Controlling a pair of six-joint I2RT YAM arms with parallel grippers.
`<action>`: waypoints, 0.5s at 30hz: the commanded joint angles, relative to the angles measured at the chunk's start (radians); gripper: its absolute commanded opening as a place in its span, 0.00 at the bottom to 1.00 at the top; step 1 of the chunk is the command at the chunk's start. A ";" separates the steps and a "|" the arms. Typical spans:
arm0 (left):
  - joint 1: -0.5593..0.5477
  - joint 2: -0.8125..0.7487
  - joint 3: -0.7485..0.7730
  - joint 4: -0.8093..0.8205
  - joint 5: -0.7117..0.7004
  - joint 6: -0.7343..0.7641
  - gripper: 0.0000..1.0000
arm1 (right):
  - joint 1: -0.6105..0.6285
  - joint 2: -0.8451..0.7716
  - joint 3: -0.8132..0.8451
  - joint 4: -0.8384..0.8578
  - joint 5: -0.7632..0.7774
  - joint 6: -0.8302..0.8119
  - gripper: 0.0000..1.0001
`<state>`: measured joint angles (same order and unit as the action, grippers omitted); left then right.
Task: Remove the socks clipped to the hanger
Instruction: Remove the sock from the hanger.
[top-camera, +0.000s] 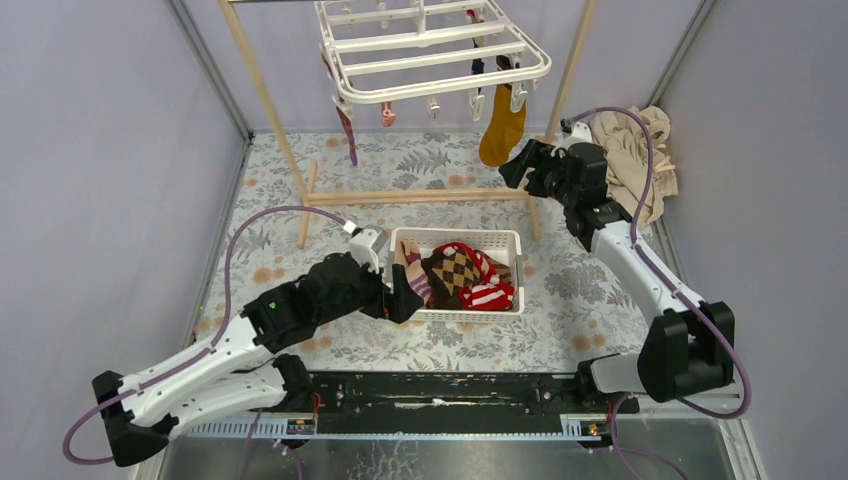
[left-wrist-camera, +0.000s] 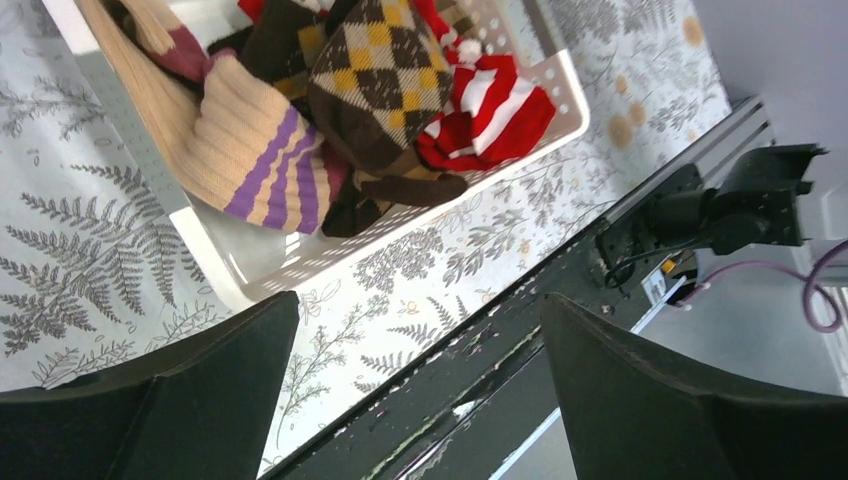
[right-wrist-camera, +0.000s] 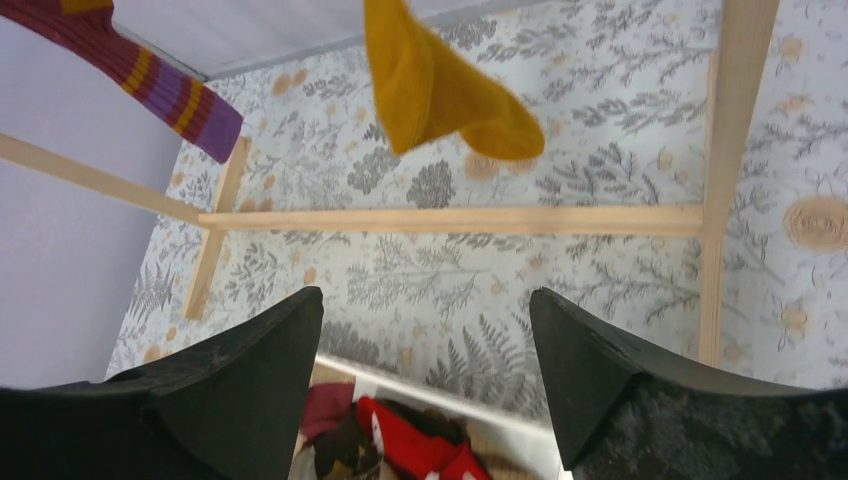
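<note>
White plastic made up the hanger (top-camera: 430, 50), which hung high at the back between the poles of a wooden frame (top-camera: 420, 197). A mustard sock (top-camera: 500, 128) dangled from a clip on its front right side. A dark red and purple sock with yellow stripes (top-camera: 347, 125) dangled from its front left side. The right tool (top-camera: 515, 165) was up in the air just beside the mustard sock, a little lower and to the right of it. Its two fingers (right-wrist-camera: 250, 380) stood apart with nothing between them. In the right wrist view the mustard sock hung above the gap and did not touch them. A white basket (top-camera: 455, 236) sat on the leafy surface (top-camera: 560, 290) in front of the frame. Inside it lay a heap of loose socks: a brown argyle sock (top-camera: 455, 268), a red and white striped sock (top-camera: 490, 295) and a tan sock with purple stripes (left-wrist-camera: 260, 150). The left tool (left-wrist-camera: 415, 320) was low at the left end of the basket, with its fingers wide apart and holding nothing. A pile of beige cloth (top-camera: 635, 155) lay at the far right of the surface, behind the right arm.
</note>
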<state>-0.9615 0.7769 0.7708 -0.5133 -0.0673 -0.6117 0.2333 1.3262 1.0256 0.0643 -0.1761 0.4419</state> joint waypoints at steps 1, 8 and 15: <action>0.000 0.033 -0.031 0.094 0.021 0.023 0.98 | -0.037 0.054 0.076 0.196 -0.060 -0.041 0.82; -0.001 0.100 -0.005 0.148 -0.013 0.022 0.99 | -0.074 0.176 0.146 0.329 -0.068 -0.046 0.82; 0.000 0.133 0.024 0.145 -0.028 -0.012 0.99 | -0.086 0.301 0.188 0.528 -0.177 0.040 0.79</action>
<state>-0.9615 0.9104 0.7555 -0.4294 -0.0723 -0.6113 0.1539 1.5860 1.1622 0.3977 -0.2642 0.4316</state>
